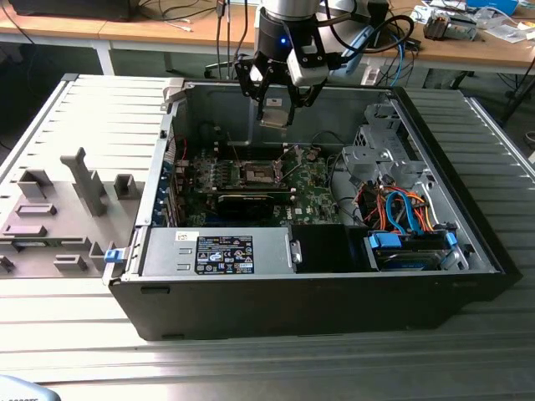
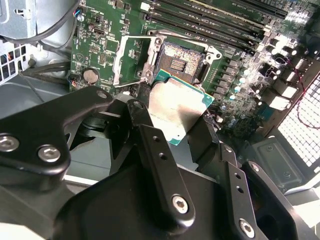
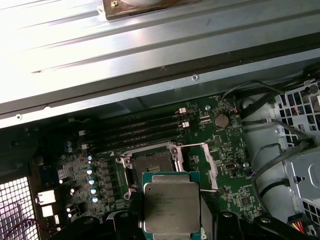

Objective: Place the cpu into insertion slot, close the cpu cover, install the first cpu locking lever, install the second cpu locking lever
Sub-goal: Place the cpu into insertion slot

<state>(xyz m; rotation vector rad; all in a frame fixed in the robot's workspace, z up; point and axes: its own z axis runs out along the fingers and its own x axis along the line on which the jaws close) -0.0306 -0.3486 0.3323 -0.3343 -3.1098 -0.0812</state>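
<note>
My gripper hangs inside the open computer case, shut on the cpu, a small square chip with a silvery top. In both wrist views the cpu sits between the black fingers, held by two opposite edges. It hovers above the green board, close to the insertion slot but apart from it. The slot's dark centre lies bare. The cpu cover stands swung open beside the slot.
The grey case walls ring the board. Long memory slots run beside the socket. A metal drive cage and orange and blue cables lie toward the exterior view's right. A grey fixture tray sits outside the case.
</note>
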